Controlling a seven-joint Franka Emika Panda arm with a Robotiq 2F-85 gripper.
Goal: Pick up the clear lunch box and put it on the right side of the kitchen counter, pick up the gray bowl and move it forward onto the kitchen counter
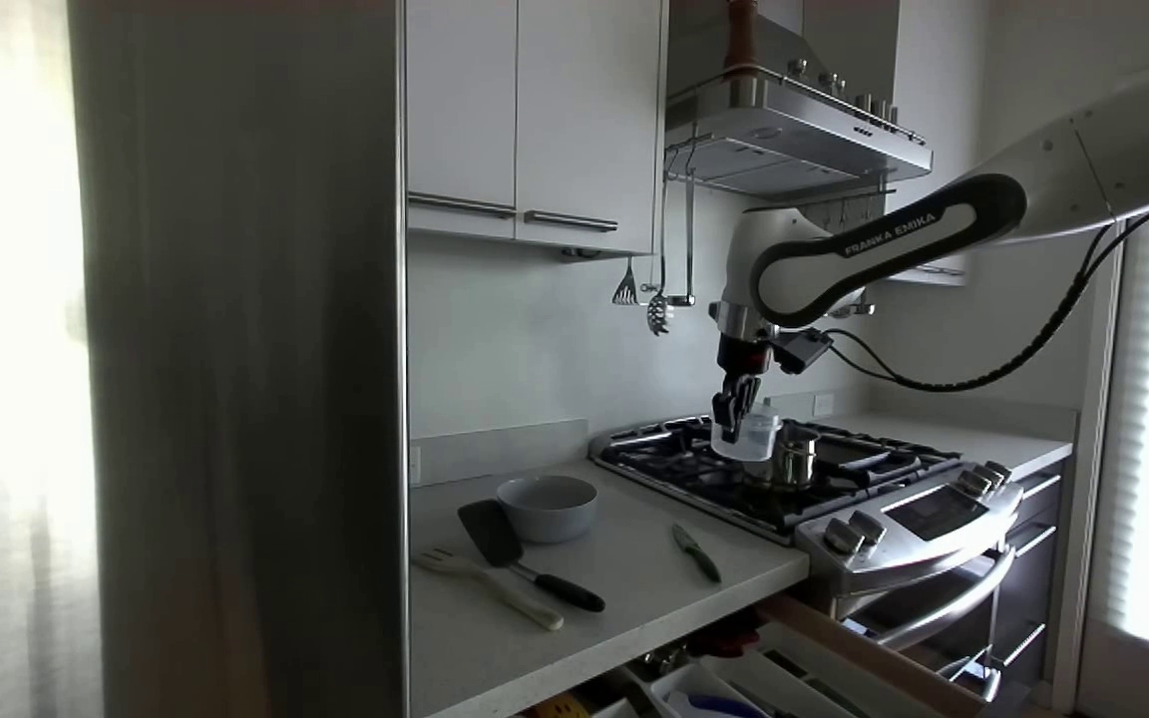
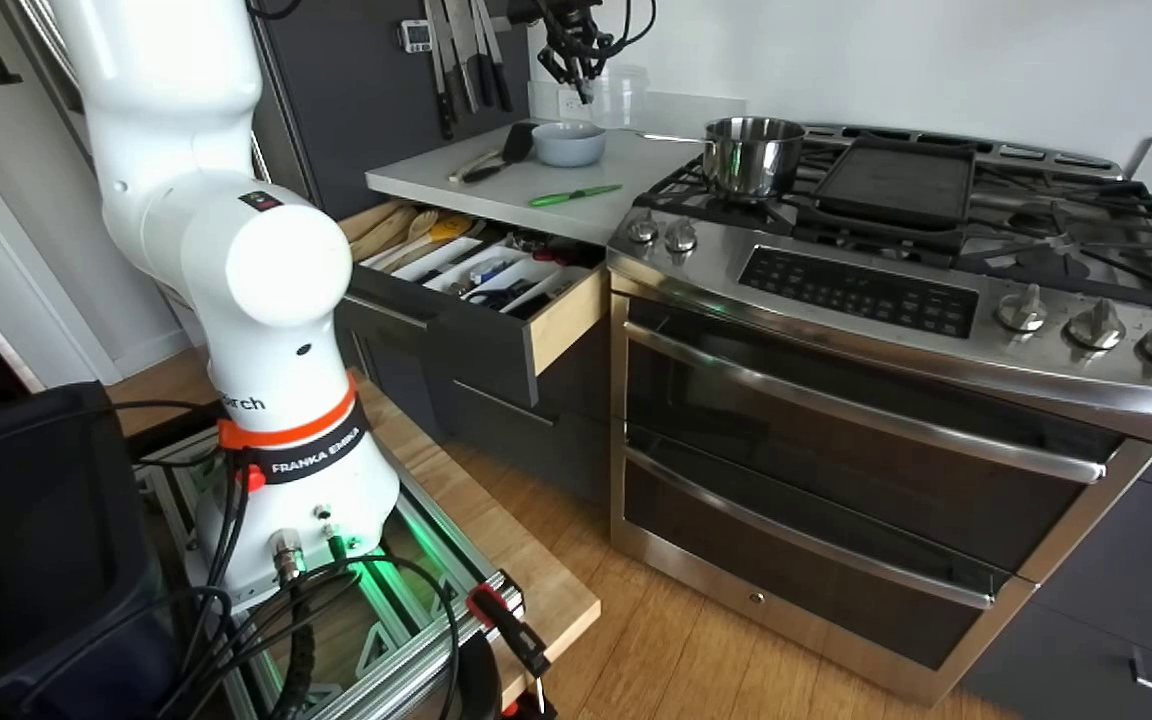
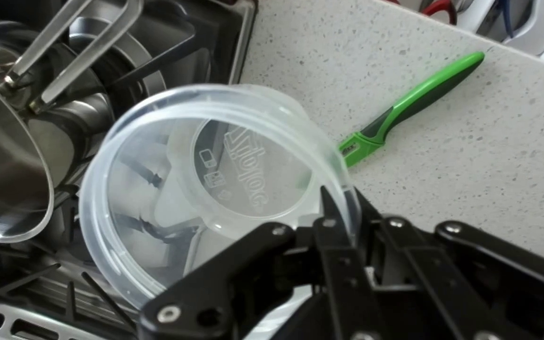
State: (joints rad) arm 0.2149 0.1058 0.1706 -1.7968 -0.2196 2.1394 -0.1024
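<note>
My fingers [image 3: 333,236] are pinching the box [image 3: 234,184] by its rim.
One is sitting inside the wall, one outside, right of center in the wrist view; the box is filling mid-frame, hanging with the stove [image 3: 227,52] and counter [image 3: 465,165] showing beneath. The pot [image 3: 7,156] is standing on the stove at the left edge, and the knife [image 3: 425,94] is lying on the counter at upper right. In an exterior view, the bowl [image 1: 547,519] is sitting on the counter at lower center, just beside the spatula [image 1: 491,531].
</note>
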